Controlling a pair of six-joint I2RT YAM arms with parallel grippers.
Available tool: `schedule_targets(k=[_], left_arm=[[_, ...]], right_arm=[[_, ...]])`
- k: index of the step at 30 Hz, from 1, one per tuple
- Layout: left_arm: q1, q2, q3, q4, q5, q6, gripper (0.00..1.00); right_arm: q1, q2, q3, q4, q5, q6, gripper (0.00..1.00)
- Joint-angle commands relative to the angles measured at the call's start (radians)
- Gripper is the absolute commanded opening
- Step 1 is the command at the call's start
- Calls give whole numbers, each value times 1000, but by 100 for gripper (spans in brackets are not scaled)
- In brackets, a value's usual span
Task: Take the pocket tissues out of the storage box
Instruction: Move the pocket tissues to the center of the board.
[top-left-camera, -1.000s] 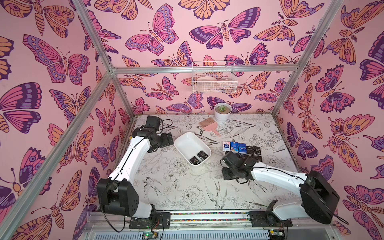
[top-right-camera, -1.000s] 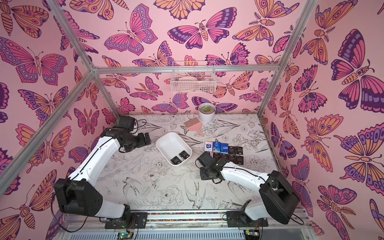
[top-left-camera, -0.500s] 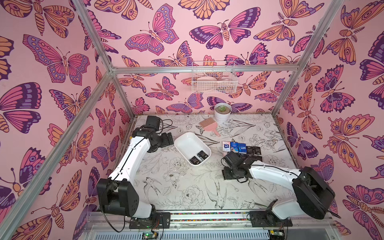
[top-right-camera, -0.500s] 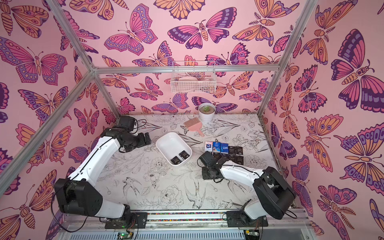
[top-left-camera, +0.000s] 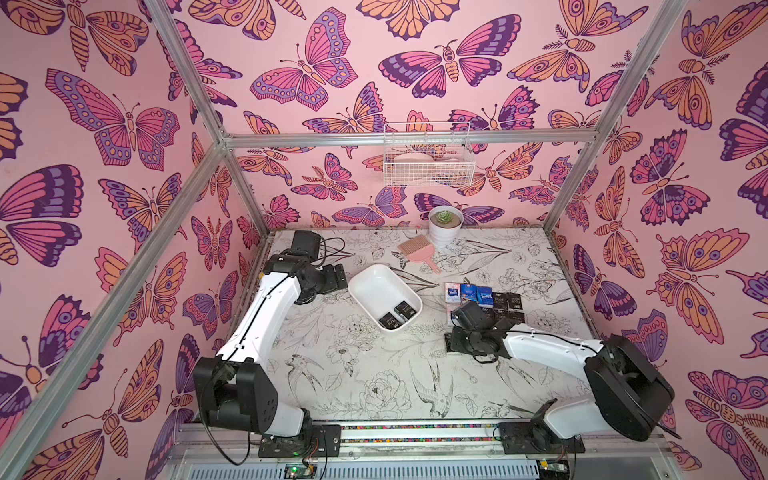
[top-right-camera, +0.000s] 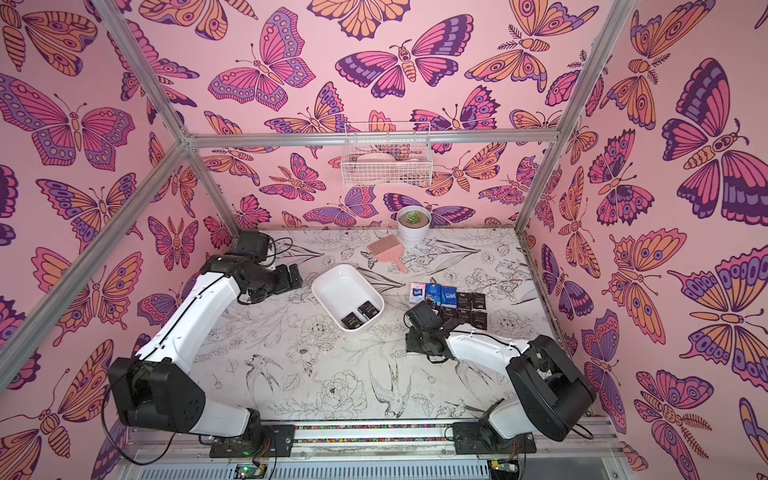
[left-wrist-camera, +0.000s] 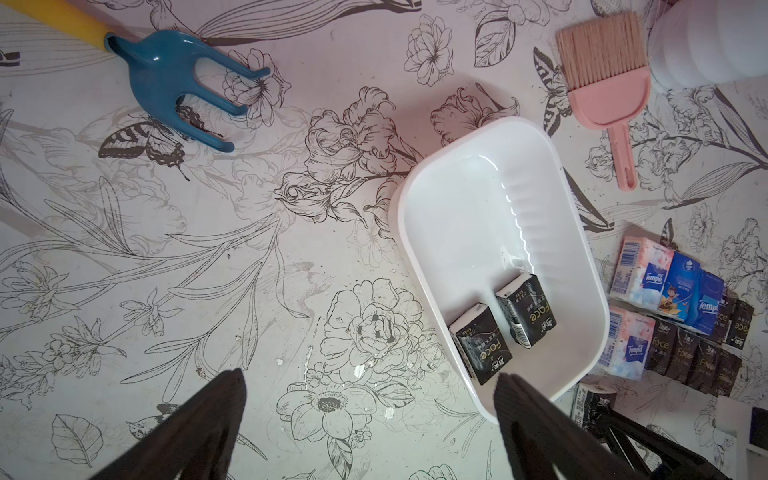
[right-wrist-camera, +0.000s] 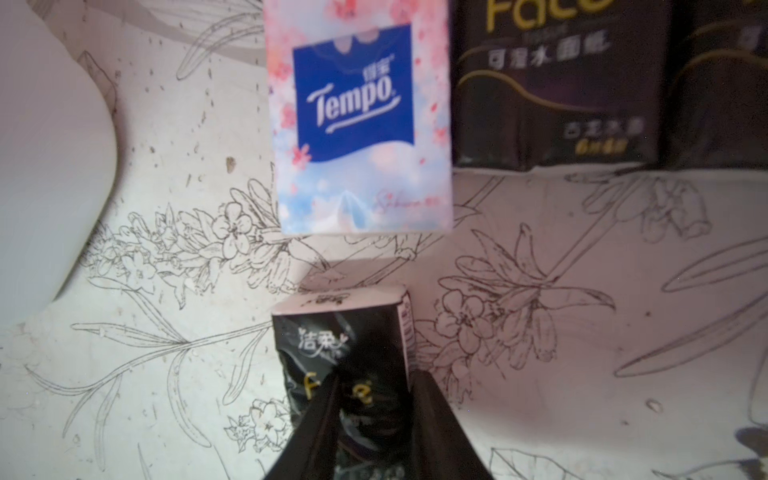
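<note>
The white storage box (top-left-camera: 376, 286) lies at mid table with two black pocket tissues (top-left-camera: 398, 315) in its near end, also seen in the left wrist view (left-wrist-camera: 498, 328). Several more packets, black, blue and white-pink, lie in two rows (top-left-camera: 484, 299) on the table to its right. In front of those rows, my right gripper (right-wrist-camera: 376, 399) is shut on a black packet (right-wrist-camera: 340, 345), held just above the table. In both top views its wrist (top-right-camera: 424, 328) covers the fingers. My left gripper (left-wrist-camera: 370, 374) hangs open and empty beside the box's left side (top-left-camera: 336, 279).
A pink hand brush (top-left-camera: 417, 250) and a white plant pot (top-left-camera: 445, 226) stand behind the box. A white wire basket (top-left-camera: 428, 156) hangs on the back wall. A blue garden fork (left-wrist-camera: 178, 83) with a yellow handle lies on the table in the left wrist view.
The right arm's elbow has swung a little inward while its gripper stays in front of the packet rows with the black packet. The left arm has not moved.
</note>
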Motion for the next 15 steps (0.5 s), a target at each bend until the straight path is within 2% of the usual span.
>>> schedule_targets(k=[1,15], left_arm=[[-5,1,19,-4,8,8,100],[-8,-6,7,-4,-1,12,100]], right_arm=[[-17,18,-31,-44,49,32,33],[-42,14,6,-65,68,-7,36]])
